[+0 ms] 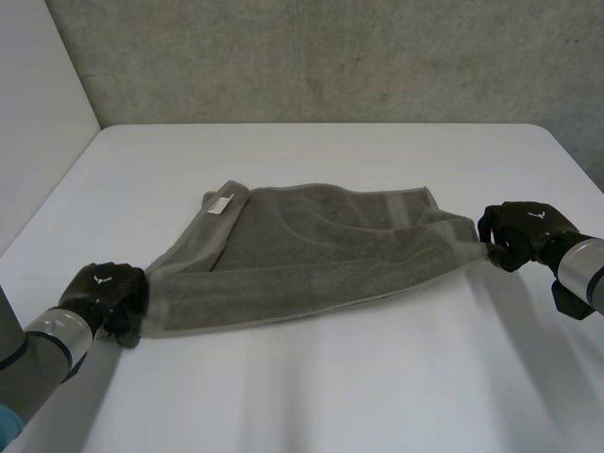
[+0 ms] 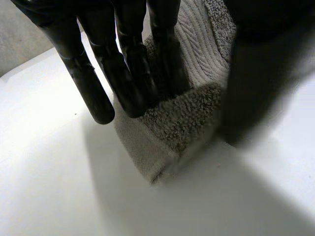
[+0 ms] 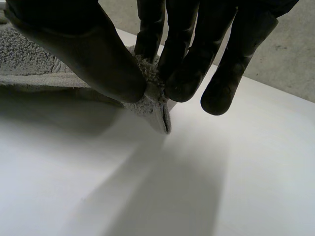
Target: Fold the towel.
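I counted one grey-brown terry towel, folded double on the one white table, with its long axis running from near left to farther right. My two black hands were each at an end corner: left hand still closing on it, right hand pinching it between thumb and fingers.

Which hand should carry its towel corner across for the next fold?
Both hands together, probably. The right hand pinches a thin corner of the towel cleanly between thumb and fingers. The left hand is still closing around a corner low at the table, and should then carry it along with the right hand.
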Robot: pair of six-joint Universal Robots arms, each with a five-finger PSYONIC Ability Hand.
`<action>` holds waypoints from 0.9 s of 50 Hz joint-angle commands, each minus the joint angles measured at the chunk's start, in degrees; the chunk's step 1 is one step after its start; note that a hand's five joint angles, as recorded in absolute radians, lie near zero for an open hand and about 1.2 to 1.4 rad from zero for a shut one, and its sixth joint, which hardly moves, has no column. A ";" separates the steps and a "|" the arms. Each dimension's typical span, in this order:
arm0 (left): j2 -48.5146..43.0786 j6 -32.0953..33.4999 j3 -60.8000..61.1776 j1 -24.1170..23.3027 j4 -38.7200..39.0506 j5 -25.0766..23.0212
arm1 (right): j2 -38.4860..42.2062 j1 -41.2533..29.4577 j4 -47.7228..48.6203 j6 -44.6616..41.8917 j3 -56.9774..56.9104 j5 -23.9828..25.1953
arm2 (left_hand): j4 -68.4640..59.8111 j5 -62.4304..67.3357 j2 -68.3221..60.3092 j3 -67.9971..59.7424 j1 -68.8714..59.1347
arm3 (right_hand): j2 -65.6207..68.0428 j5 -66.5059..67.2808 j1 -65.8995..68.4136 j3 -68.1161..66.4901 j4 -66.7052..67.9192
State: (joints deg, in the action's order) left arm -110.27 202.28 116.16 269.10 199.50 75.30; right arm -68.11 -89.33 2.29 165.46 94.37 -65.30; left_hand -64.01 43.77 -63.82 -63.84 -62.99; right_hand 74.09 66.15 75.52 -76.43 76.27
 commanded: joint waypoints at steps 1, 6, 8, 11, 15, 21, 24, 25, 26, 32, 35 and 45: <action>0.58 -0.30 0.03 0.19 -0.26 -0.24 | -0.01 0.03 -0.01 -0.05 0.03 0.00 | -13.66 23.89 -13.84 -13.83 -14.67 | 5.91 3.85 4.48 -3.57 3.73; 0.84 -0.30 0.03 0.10 -0.43 -0.24 | -0.01 0.03 -0.01 -0.05 0.03 0.00 | -15.99 26.23 -16.18 -16.16 -17.01 | 5.91 3.85 4.48 -3.57 3.73; 0.93 -0.30 0.03 0.02 -0.61 -0.16 | -0.01 -0.05 -0.01 -0.05 0.03 0.00 | -15.99 26.23 -16.18 -16.16 -17.01 | 5.91 3.85 4.48 -3.57 3.73; 1.02 -0.30 0.03 0.02 -0.70 -0.16 | -0.01 -0.05 -0.01 -0.05 0.03 0.00 | -15.99 26.23 -16.18 -16.16 -17.01 | 5.91 3.85 4.48 -3.57 3.73; 1.02 -0.30 0.03 0.02 -0.70 -0.16 | -0.01 0.03 -0.01 -0.05 0.03 0.00 | -15.99 26.23 -16.18 -16.16 -17.01 | 5.91 3.85 4.48 -3.57 3.73; 1.45 -0.30 -0.23 -0.07 -0.78 -0.16 | -0.36 0.12 -0.18 0.04 -0.06 0.18 | -15.99 26.23 -16.18 -16.16 -17.01 | 5.91 3.85 4.48 -3.57 3.73; 3.46 -0.39 -0.58 -0.07 -0.78 -0.24 | -0.79 0.47 -0.62 0.04 -0.50 0.35 | -15.99 26.23 -16.18 -16.16 -17.01 | 5.91 3.85 4.48 -3.57 3.73; 3.48 -0.39 -0.58 -0.07 -0.78 -0.24 | -0.80 0.47 -0.62 0.04 -0.50 0.35 | -15.99 26.23 -16.18 -16.16 -17.01 | 5.91 3.85 4.48 -3.57 3.73; 5.39 -0.57 -0.93 -0.07 -0.78 -0.42 | -1.15 0.56 -0.71 0.13 -0.68 0.27 | -15.99 26.23 -16.18 -16.16 -17.01 | 5.91 3.85 4.48 -3.57 3.73; 15.49 -2.93 -3.21 -0.07 -2.88 -3.66 | -10.35 0.65 -2.02 0.65 -1.12 -0.18 | -15.99 26.23 -16.18 -16.16 -17.01 | 5.91 3.85 4.48 -3.57 3.73; 19.46 -6.53 -5.32 -0.16 -4.12 -5.07 | -13.09 0.65 -2.20 1.01 -1.03 -0.09 | -15.99 26.23 -16.18 -16.16 -17.01 | 5.91 3.85 4.48 -3.57 3.73; 21.50 -11.73 -6.56 -0.16 -4.91 -6.31 | -13.80 0.65 -6.23 0.13 -1.29 1.75 | -15.99 26.23 -16.18 -16.16 -17.01 | 5.91 3.85 4.48 -3.57 3.73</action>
State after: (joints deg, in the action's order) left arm -89.00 192.23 109.67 268.89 194.94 69.26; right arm -82.00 -88.62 -0.29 166.35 93.50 -65.04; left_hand -77.14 65.48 -76.15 -76.38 -71.92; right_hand 74.09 66.15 75.52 -76.44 76.27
